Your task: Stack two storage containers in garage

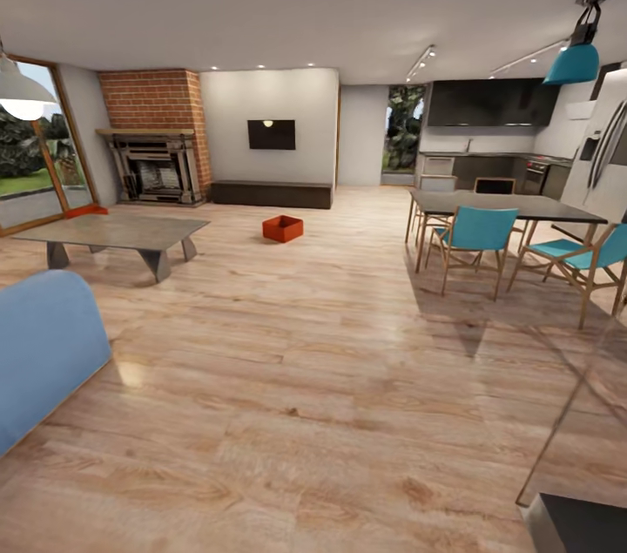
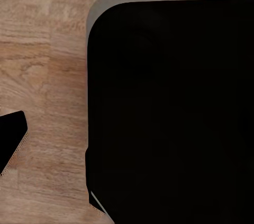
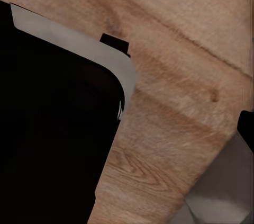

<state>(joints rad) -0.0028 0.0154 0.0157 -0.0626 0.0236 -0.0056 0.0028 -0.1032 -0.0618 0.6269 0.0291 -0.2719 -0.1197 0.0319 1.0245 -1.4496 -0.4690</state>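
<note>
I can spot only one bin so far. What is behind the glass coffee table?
Behind the grey-topped glass coffee table, an orange-red shape lies on the light wood plank floor by the brick fireplace. The table covers most of it.

An open-plan home is showing here, living room running into dining area and kitchen. Light wood plank flooring [image 1: 287, 379] is stretching throughout. A brick fireplace [image 1: 157, 139], a wall-mounted television [image 1: 271, 134] above a dark low cabinet [image 1: 272, 193], a glass coffee table [image 1: 113, 232] and a blue sofa [image 1: 39, 344] are marking the lounge. A dining table [image 1: 496, 206] with teal chairs [image 1: 475, 235], a teal pendant lamp [image 1: 575, 61], dark kitchen cabinets [image 1: 492, 103] and a refrigerator [image 1: 605, 152] are filling the right side.
</note>
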